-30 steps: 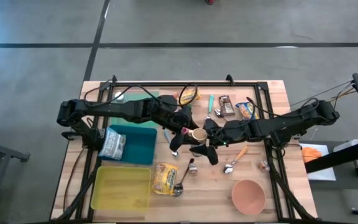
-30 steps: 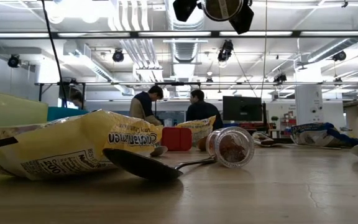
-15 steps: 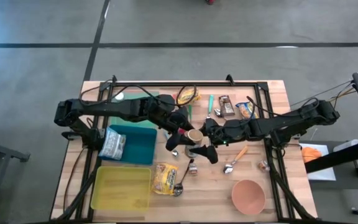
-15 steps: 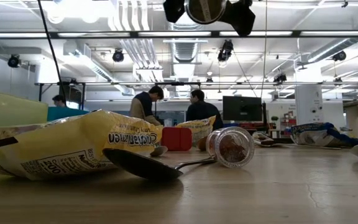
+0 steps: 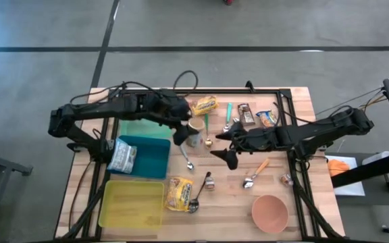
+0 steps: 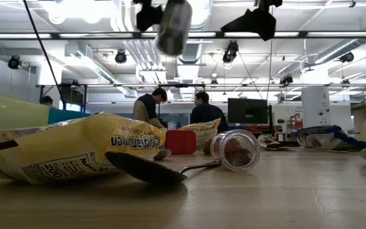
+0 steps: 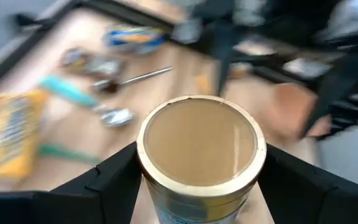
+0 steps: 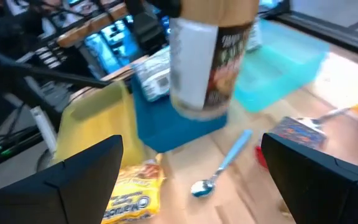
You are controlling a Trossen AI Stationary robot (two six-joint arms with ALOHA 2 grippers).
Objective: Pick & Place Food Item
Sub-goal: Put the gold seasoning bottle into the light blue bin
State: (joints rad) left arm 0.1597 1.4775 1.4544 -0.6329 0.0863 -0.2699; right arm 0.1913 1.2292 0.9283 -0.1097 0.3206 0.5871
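Observation:
A round can point(image 7: 199, 149) with a tan end and a printed label hangs above the middle of the table, held by my left gripper point(image 5: 188, 132). It shows in the high view as the can point(image 5: 195, 131), in the low view as a tilted can point(image 6: 173, 25), and in the right wrist view as the can point(image 8: 213, 56). My right gripper point(image 5: 223, 146) stands open just to the can's right, with nothing between its fingers point(image 8: 86, 180). My left gripper pinches the can's side wall point(image 7: 143, 177) between its two fingers, one on each opposite side, just below the tan end. The fingers slant down from the table's left. The can is lifted clear of the table and tilted.
Below lie a blue bin point(image 5: 155, 158) with a bag in it, a yellow bin point(image 5: 132, 202), a yellow noodle bag point(image 5: 179, 192), spoons point(image 5: 186, 162), a small jar point(image 6: 237, 151), snack packs point(image 5: 204, 104) and a pink bowl point(image 5: 270, 211).
My left gripper has carried the can toward the table's left and far edges, away from my right gripper, and has tipped. In the low view the can showed end-on and now shows its side, tilted. My right gripper stays near the table's middle.

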